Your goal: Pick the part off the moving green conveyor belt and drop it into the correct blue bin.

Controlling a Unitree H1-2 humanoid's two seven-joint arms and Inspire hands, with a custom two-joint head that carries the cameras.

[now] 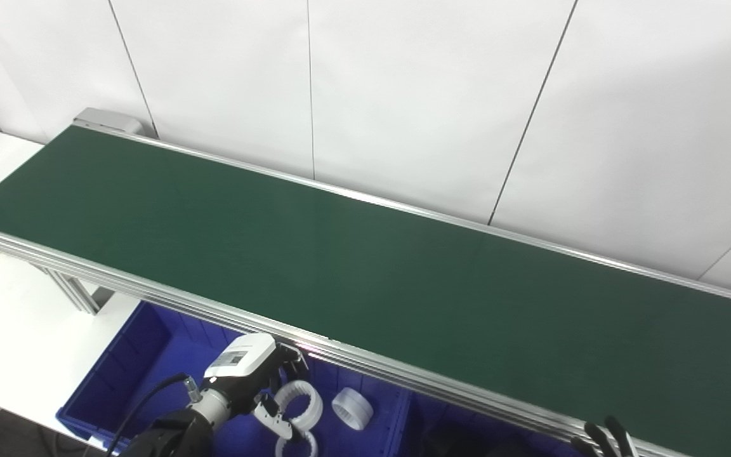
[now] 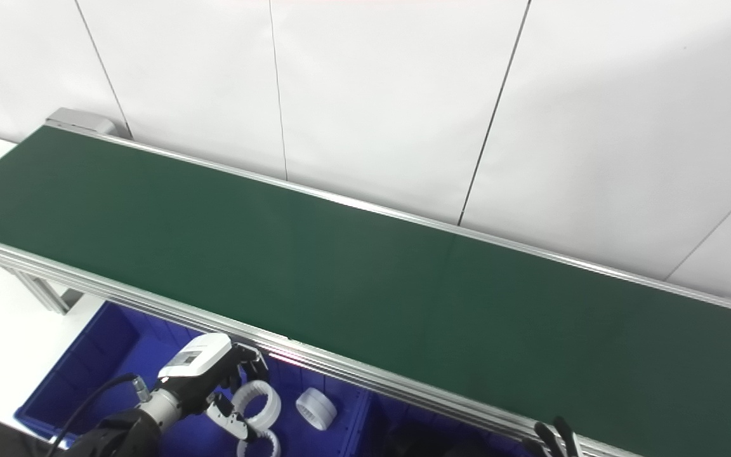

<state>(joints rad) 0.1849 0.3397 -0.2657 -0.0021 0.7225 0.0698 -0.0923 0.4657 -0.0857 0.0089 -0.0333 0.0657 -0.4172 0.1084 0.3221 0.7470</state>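
- The green conveyor belt (image 1: pixel 365 266) runs from the upper left of the frame to the lower right, and its surface carries nothing.
- The left hand (image 1: pixel 257 374) is at the lower left, over the blue bin (image 1: pixel 124 368) just below the near rail of the belt.
- Its fingers (image 1: pixel 275 416) curl around a white toothed ring (image 1: pixel 299 403), so the part is grasped above the bin.
- A second white ring (image 1: pixel 353 408) lies on the bin floor just beside it, to the right.
- Another white toothed piece (image 1: pixel 296 447) shows at the bottom edge.
- Of the right hand (image 1: pixel 603 439) only dark fingertips show at the lower right; I cannot tell if it is released or clenched.
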